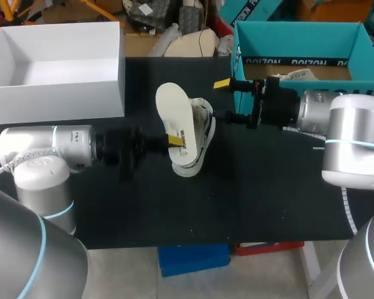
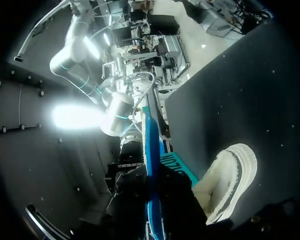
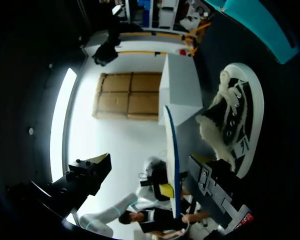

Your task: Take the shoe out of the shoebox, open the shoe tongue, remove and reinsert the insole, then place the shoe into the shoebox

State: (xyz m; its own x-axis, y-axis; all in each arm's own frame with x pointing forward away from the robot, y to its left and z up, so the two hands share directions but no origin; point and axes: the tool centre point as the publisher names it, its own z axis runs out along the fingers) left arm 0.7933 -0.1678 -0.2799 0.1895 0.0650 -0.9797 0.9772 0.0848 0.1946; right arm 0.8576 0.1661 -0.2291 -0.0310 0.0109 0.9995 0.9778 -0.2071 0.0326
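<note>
- The shoe, a black-and-white sneaker with white laces and a fleecy lining, stands upright on its sole just left of the frame's centre in the head view. It rests on the black table, outside both boxes.
- The insole is out of the shoe. It is held flat in the air above the shoe's left side, its cream face turned up and its upper end reaching past the shoe.
- In both wrist views the insole shows edge-on as a thin strip with a blue underside, and the shoe lies just beside it.
- The left gripper comes in from the left of the frame and is clamped on the insole's lower half. One yellow tip lies flat on the cream face. In the left wrist view the strip runs straight out between the dark fingers.
- The right gripper comes in from the right and sits just right of the shoe, touching nothing. Its fingers are spread wide, one yellow tip toward the shoebox and the other finger level with the shoe's laces.
- In the right wrist view the insole's edge and the shoe's opening lie ahead of those parted fingers.
- The teal shoebox stands open at the upper right of the frame, behind the right arm.
- A white box, also open, stands at the upper left.
</note>
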